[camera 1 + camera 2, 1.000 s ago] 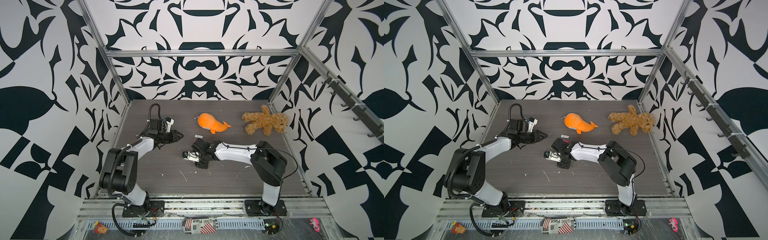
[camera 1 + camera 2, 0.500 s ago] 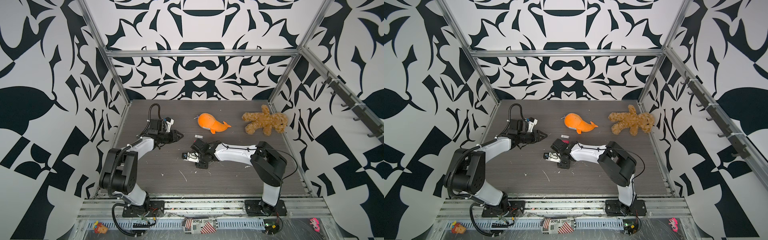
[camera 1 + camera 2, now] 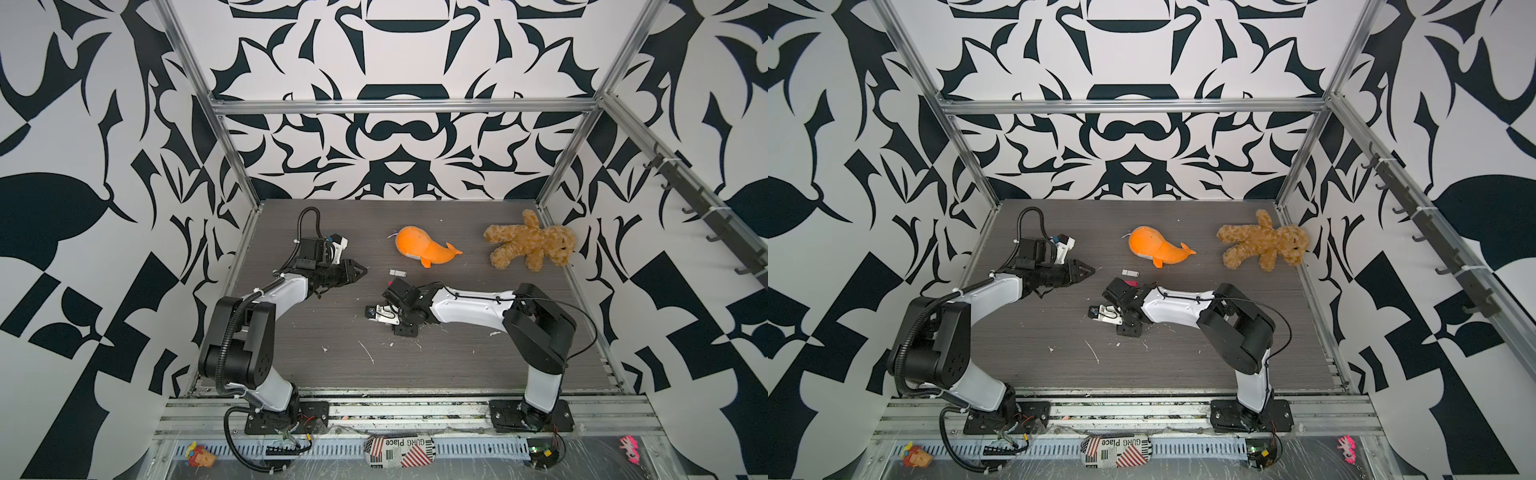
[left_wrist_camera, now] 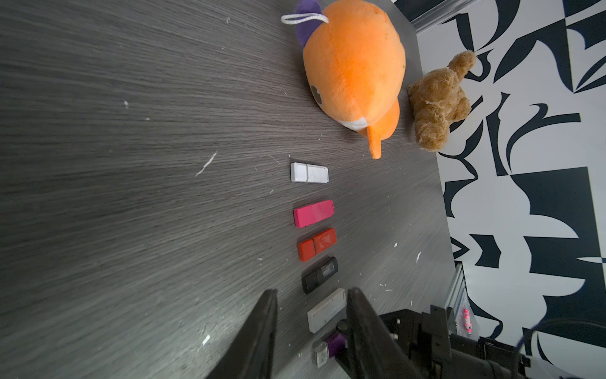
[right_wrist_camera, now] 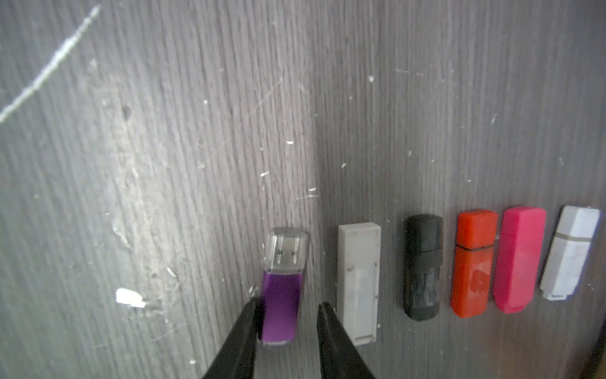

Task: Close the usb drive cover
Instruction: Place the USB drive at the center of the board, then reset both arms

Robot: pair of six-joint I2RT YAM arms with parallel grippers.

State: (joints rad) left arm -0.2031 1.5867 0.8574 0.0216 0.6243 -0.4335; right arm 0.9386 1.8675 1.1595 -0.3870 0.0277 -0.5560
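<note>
Right wrist view puts the purple usb drive [image 5: 282, 292] flat on the table [image 5: 164, 164], at the end of a row of other drives [image 5: 423, 265], its long axis in line with the right end effector [image 5: 288, 305], whose slightly spread fingers straddle its rear without pinching, clear cover [image 5: 286, 249] pointing away.

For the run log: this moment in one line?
purple drive: clear cap on | right gripper: open, fingers straddling drive | left gripper: open, empty

The only legible print, in both top views, is upside-down lettering, roughly "GURG Place", on a flag-patterned packet [image 3: 399, 452] [image 3: 1121, 451] beyond the tabletop's front edge.
</note>
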